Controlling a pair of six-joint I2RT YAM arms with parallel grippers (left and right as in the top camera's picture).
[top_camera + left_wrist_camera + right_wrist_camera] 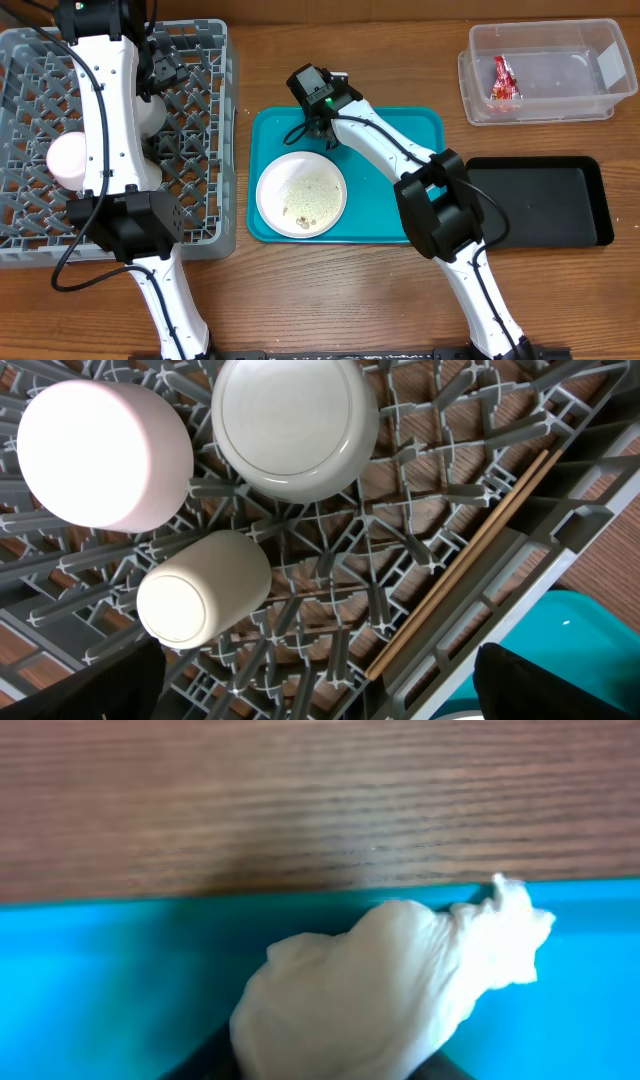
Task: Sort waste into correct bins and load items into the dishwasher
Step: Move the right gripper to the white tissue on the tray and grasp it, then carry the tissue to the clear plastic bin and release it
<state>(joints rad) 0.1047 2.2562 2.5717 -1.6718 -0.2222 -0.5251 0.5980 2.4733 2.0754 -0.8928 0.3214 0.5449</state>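
Observation:
My right gripper [322,130] is down at the back edge of the teal tray [400,130] and is closing on the crumpled white tissue [400,980]. Beside it the white plate [270,190] carries rice scraps [310,195]. The red wrapper [503,80] lies in the clear tub [560,70]. The black tray [550,200] holds nothing. My left gripper [320,690] is open and empty above the grey dish rack [200,210]. In the rack two bowls [100,455] [295,425] and the cup [200,595] sit upside down. The chopsticks [470,555] lie along its wall.
The left arm hangs over the middle of the rack and hides part of it in the overhead view. The teal tray's corner [590,630] shows past the rack wall. Bare wooden table [300,800] lies behind the teal tray.

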